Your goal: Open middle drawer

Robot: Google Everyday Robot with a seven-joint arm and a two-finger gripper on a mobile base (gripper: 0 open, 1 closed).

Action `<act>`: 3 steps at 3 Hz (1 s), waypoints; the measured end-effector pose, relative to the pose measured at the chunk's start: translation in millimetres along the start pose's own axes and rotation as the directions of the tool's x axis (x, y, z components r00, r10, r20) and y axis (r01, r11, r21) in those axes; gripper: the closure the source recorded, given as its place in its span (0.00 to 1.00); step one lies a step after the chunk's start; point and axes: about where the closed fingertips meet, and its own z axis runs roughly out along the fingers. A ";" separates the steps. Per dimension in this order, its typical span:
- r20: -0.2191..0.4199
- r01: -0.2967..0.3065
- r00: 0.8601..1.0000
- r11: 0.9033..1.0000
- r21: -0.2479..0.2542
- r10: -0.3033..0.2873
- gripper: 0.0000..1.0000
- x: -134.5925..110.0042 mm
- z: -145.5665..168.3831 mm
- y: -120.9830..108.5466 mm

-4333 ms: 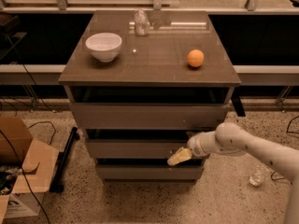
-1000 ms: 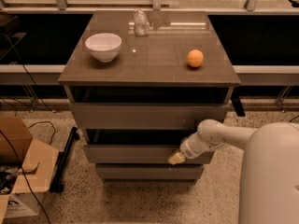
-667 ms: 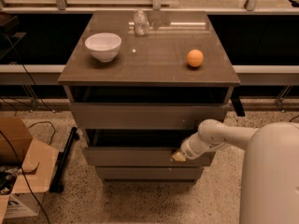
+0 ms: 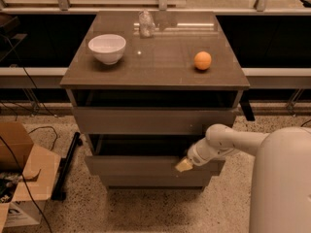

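Observation:
The middle drawer (image 4: 136,165) has a flat grey-brown front and stands pulled out a little from the cabinet, with a dark gap above its top edge. The top drawer front (image 4: 150,121) sits above it and the bottom drawer front (image 4: 150,180) below it. My gripper (image 4: 183,165) has a yellowish tip and rests on the upper edge of the middle drawer front, right of its centre. My white arm (image 4: 228,142) reaches in from the lower right.
On the cabinet top (image 4: 160,74) stand a white bowl (image 4: 107,47), an orange (image 4: 202,60) and a clear crumpled object (image 4: 145,24). A cardboard box (image 4: 19,178) and cables lie on the floor at the left. My arm's bulky white body (image 4: 282,183) fills the lower right.
The middle drawer front has slid outward a little with my gripper on it. My arm's body has come into view at the lower right.

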 end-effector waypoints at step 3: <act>-0.204 0.105 0.972 0.991 -0.078 -0.119 0.00 14.0 14.9 17.6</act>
